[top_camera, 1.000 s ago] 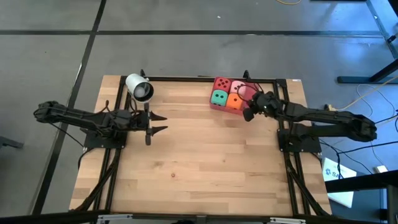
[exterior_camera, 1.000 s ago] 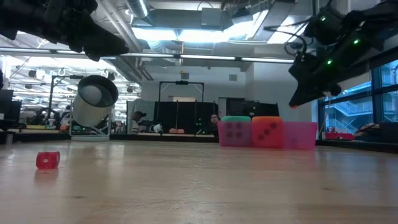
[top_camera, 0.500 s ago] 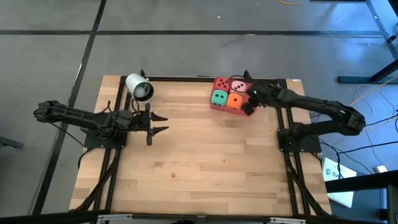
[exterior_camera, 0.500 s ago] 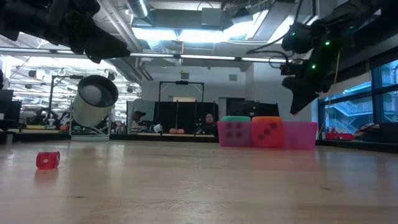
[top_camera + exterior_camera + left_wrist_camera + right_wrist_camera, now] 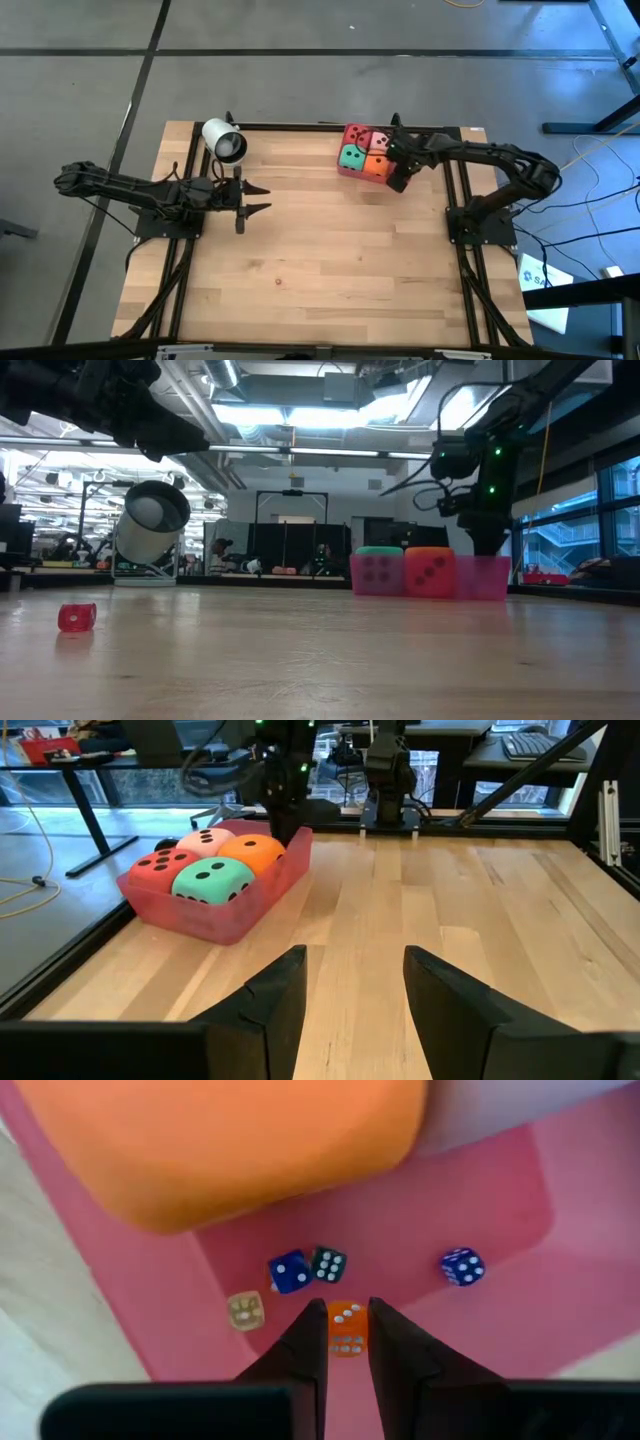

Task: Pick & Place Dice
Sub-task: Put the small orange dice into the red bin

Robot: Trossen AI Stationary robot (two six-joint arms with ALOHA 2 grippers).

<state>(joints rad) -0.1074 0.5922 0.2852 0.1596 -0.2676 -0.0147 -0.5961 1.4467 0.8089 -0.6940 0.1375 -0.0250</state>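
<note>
On the desk (image 5: 300, 260), the left pincer (image 5: 255, 199) is held spread and empty beside the white cylinder (image 5: 224, 141). A small red die (image 5: 77, 617) lies alone on the wood. Farther right, the red tray (image 5: 350, 171) holds the red, green (image 5: 351, 155), orange (image 5: 377, 163) and pink dice. Inside it, the right pincer (image 5: 347, 1342) is seen pinching, apparently, a tiny orange die (image 5: 347, 1328), near small blue dice (image 5: 289, 1272).

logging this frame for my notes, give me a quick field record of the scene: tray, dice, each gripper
tray: red tray at the table's far edge, holding the big dice
big dice: red die, pink die, green die, orange die
small dice in tray: small orange die, two blue, one dark, one tan
right gripper: in the tray, shut on the small orange die
left gripper: open, hovering by the white cylinder
</note>
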